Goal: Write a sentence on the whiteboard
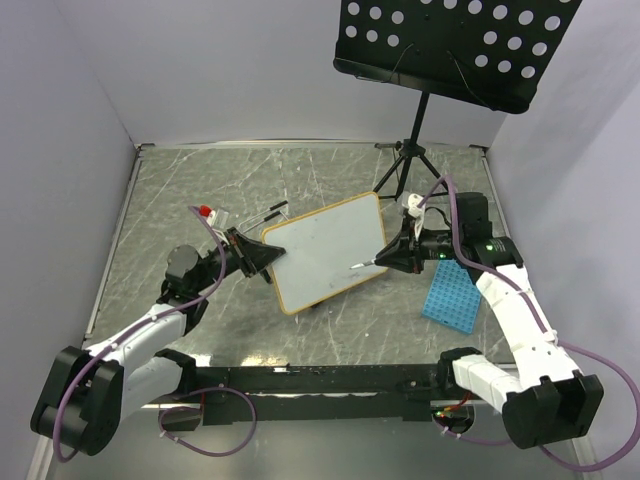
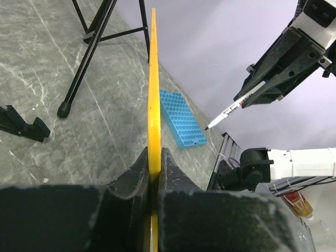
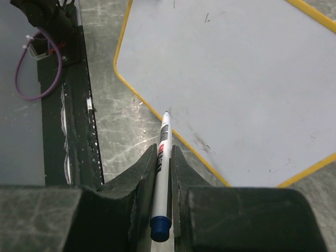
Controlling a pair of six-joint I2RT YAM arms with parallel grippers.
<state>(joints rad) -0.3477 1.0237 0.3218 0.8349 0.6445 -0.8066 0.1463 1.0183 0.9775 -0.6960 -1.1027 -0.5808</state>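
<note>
The whiteboard [image 1: 325, 250] is held up tilted above the middle of the table, white with a thin orange frame. My left gripper [image 1: 262, 257] is shut on its left edge; in the left wrist view the frame [image 2: 153, 89] shows edge-on between my jaws. My right gripper [image 1: 392, 254] is shut on a white marker [image 1: 365, 262] with a blue end; its tip points left over the board's white face, inside the right edge. In the right wrist view the marker [image 3: 163, 157] points just past the board's [image 3: 231, 79] yellow border. No blue lettering shows on the board; only faint smudges.
A black perforated music stand [image 1: 450, 45] on a tripod [image 1: 405, 165] stands behind the board. A blue grid tray [image 1: 450, 295] lies at the right under my right arm. A red piece is fixed to my left arm behind the gripper. Walls close in on three sides.
</note>
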